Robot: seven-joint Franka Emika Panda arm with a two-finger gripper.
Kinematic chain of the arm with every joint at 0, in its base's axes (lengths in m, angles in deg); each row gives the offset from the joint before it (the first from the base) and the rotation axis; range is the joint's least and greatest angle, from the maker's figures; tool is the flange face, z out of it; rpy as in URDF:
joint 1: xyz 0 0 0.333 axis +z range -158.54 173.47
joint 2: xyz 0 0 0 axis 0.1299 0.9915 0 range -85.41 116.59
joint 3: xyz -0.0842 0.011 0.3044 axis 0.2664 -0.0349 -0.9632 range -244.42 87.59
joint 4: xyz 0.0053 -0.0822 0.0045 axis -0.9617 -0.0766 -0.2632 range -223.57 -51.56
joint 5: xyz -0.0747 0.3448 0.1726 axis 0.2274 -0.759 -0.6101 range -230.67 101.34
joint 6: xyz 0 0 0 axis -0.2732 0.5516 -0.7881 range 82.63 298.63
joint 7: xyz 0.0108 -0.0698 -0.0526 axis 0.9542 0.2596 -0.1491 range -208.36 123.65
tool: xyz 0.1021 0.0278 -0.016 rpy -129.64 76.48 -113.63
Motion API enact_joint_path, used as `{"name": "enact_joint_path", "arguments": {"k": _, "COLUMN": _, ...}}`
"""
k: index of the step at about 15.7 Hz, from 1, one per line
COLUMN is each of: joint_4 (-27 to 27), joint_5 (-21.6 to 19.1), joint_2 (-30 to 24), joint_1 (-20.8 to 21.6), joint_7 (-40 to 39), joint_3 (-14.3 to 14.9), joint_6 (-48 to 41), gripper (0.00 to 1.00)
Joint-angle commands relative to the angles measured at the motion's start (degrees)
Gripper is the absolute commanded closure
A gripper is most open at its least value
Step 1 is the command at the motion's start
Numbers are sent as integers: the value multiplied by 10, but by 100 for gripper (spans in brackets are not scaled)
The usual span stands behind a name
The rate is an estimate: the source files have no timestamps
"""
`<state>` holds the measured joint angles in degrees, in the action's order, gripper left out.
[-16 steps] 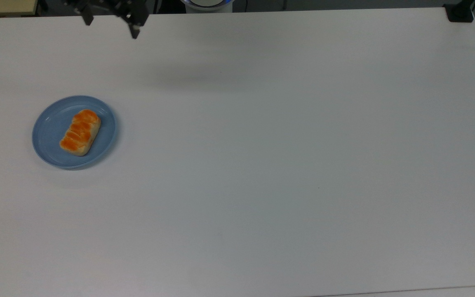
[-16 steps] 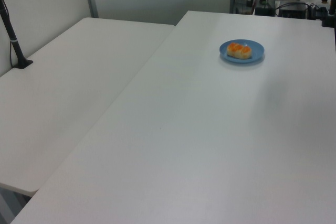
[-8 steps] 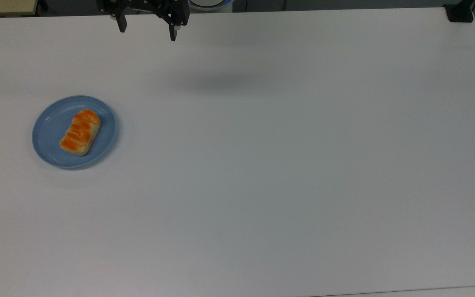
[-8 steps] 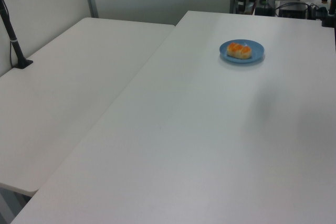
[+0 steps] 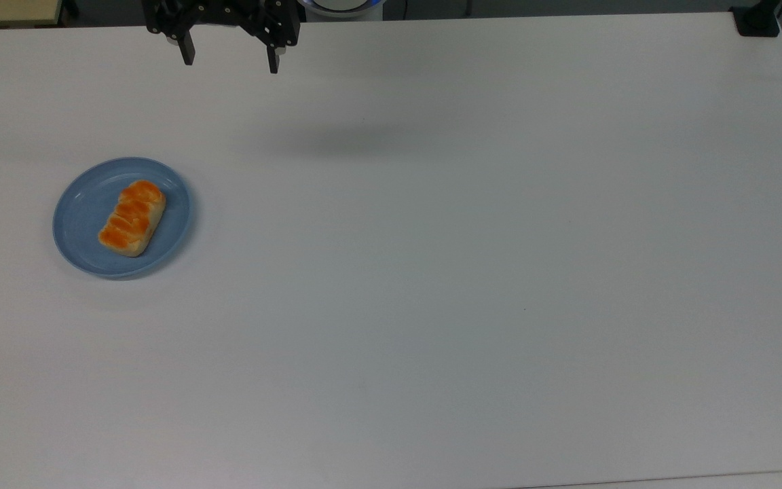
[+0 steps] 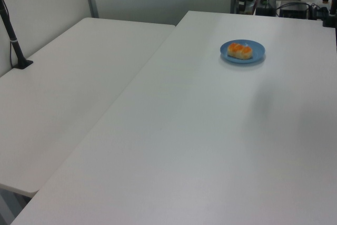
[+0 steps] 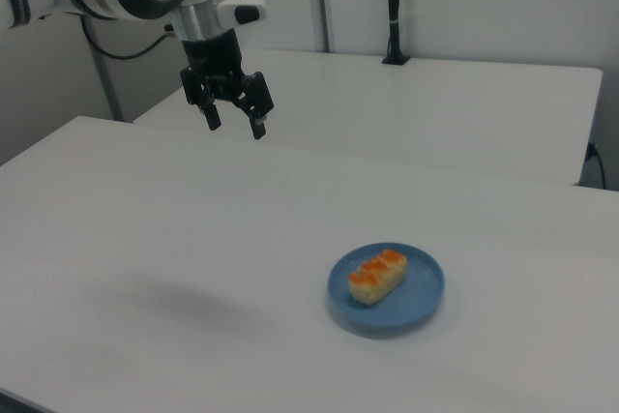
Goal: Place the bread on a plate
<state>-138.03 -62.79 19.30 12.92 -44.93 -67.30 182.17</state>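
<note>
The bread (image 5: 132,217), an oblong loaf with an orange glazed top and pale sides, lies on the round light-blue plate (image 5: 80,216) at the top view's left. In the left view the bread (image 6: 240,50) rests on the plate (image 6: 257,56) toward the far right of the table. The right view has the bread (image 7: 377,276) lying across the plate (image 7: 422,299). My gripper (image 5: 230,59) hangs high above the table near its far edge, well away from the plate, fingers spread open with nothing between them. It is also in the right view, gripper (image 7: 234,124), raised at upper left.
The white table (image 5: 472,258) stretches wide to the right of the plate. A second white table (image 6: 68,88) adjoins it on the left view's left, with a black clamp post (image 6: 15,46). A black clamp (image 5: 757,20) sits at the top view's far right corner.
The gripper swung right along the table's far edge, then drifted slightly back left and lower in the top view. Bread and plate have not moved.
</note>
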Motion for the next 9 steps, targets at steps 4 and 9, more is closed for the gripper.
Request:
{"name": "enact_joint_path", "arguments": {"k": 4, "joint_4": -17, "joint_5": -5, "joint_2": -13, "joint_1": 8, "joint_7": 9, "joint_3": 7, "joint_6": 12, "gripper": 0}}
{"name": "enact_joint_path", "arguments": {"k": 9, "joint_4": -17, "joint_5": -5, "joint_2": -10, "joint_1": 6, "joint_7": 1, "joint_3": 7, "joint_6": 17, "gripper": 0}}
